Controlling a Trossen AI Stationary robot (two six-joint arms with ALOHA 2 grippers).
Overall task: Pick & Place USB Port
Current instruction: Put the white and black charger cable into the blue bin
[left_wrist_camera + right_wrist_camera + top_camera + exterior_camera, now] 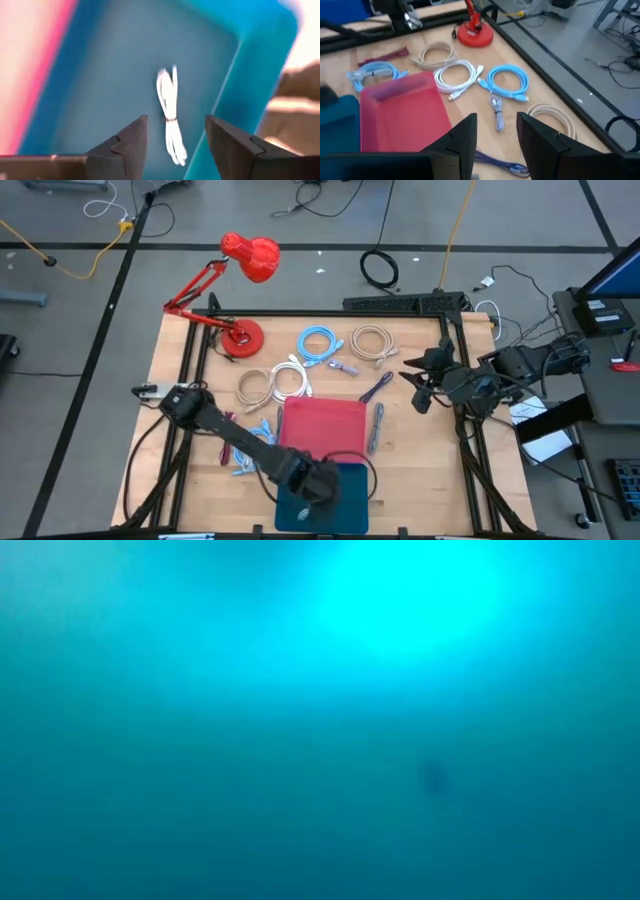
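A bundled white USB cable lies on the floor of the blue tray at the table's near edge. My left gripper hangs open just above it, one finger on either side of the bundle's lower end and touching nothing. In the high view the left gripper hides part of the cable. My right gripper waits open above the table's right side, nothing between its fingers. The low view shows only a blue blur.
A red tray lies just beyond the blue one. Coiled cables lie farther back: blue, beige, white, and a purple one. More pale blue cables lie left of the trays. A red desk lamp stands at the far left.
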